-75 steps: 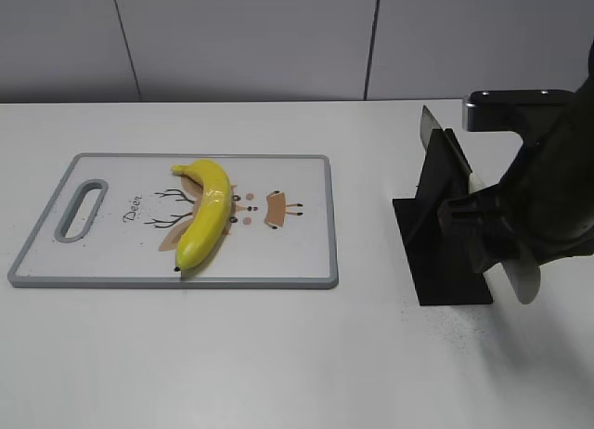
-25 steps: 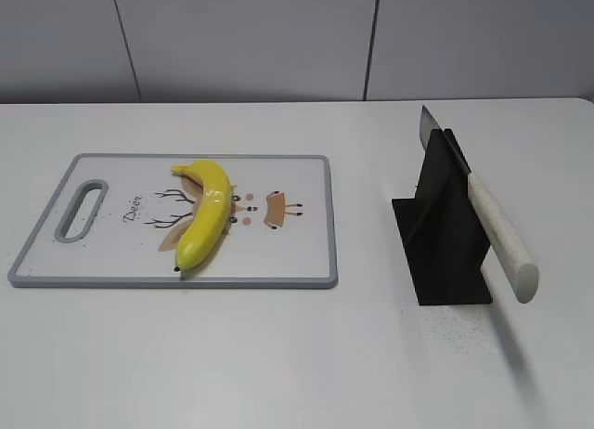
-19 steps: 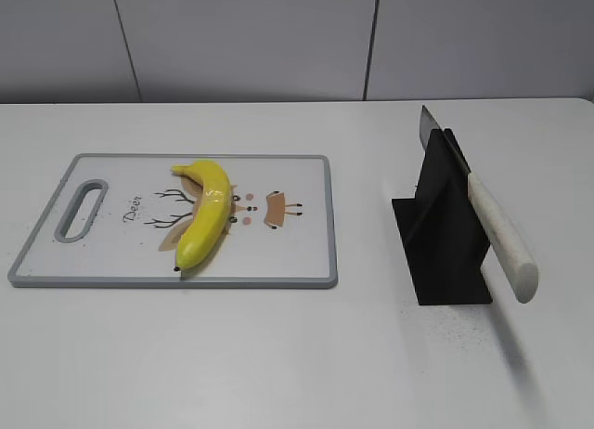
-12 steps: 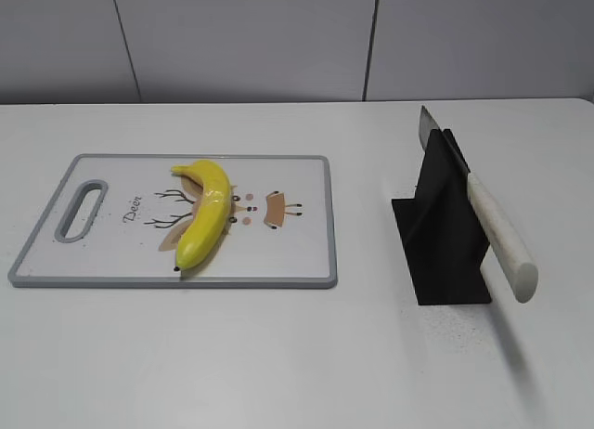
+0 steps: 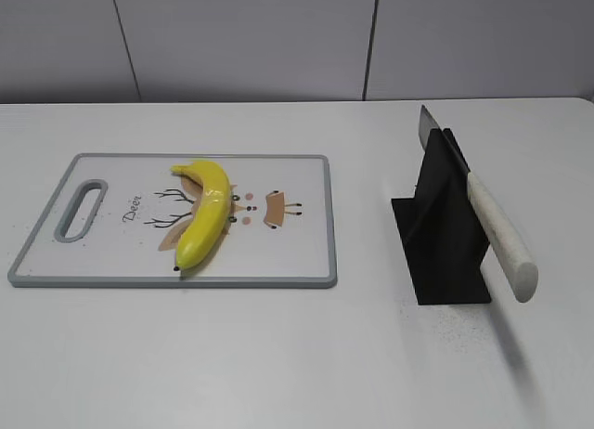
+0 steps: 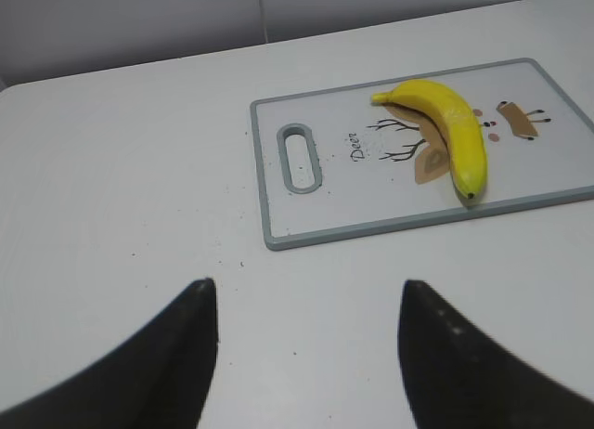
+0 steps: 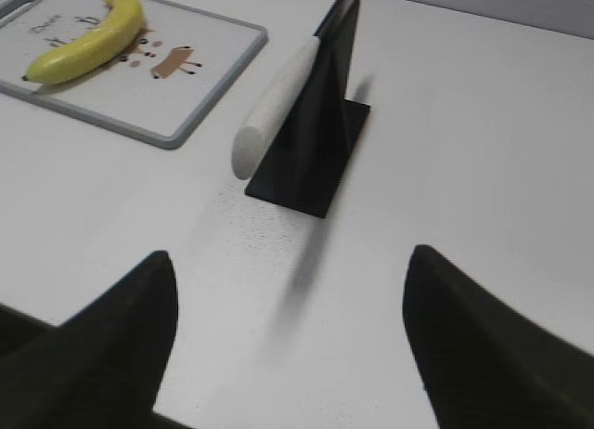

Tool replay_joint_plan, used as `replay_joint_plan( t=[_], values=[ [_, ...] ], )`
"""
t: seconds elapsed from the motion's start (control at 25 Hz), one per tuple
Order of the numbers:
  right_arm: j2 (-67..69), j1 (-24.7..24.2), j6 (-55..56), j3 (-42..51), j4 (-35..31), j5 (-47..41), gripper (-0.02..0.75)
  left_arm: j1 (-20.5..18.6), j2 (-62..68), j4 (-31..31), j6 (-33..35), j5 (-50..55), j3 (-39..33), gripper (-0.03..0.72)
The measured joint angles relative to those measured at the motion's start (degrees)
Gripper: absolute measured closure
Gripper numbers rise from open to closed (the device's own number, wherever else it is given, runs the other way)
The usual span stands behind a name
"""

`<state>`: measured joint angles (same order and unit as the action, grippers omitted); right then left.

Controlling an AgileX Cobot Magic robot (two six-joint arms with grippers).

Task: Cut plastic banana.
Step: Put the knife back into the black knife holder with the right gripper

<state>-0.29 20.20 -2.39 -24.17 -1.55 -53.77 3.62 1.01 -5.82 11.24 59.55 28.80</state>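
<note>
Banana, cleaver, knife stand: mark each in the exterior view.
plastic banana [image 5: 206, 214], exterior view, mid-body.
cleaver [image 5: 499, 236], exterior view, cream handle.
knife stand [image 5: 444, 234], exterior view, black upright panel.

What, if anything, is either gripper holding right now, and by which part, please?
Nothing is held. The left gripper and right gripper are open and empty; the cleaver sits in its black stand, the plastic banana on the cutting board.

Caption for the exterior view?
Plastic banana lies uncut on the cutting board; cleaver rests in its black stand; no arms visible.
</note>
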Motion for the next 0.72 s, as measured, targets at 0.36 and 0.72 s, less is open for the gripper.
replay_joint_plan(
  t=[0.36, 0.72],
  values=[
    [0.00, -10.97, 0.00, 0.00, 0.00, 0.00, 0.148, 0.00, 0.00, 0.00, -0.01, 0.00, 0.00, 0.096],
    [0.00, -11.14, -0.05, 0.00, 0.00, 0.00, 0.148, 0.00, 0.00, 0.00, -0.01, 0.00, 0.00, 0.100]
  ],
)
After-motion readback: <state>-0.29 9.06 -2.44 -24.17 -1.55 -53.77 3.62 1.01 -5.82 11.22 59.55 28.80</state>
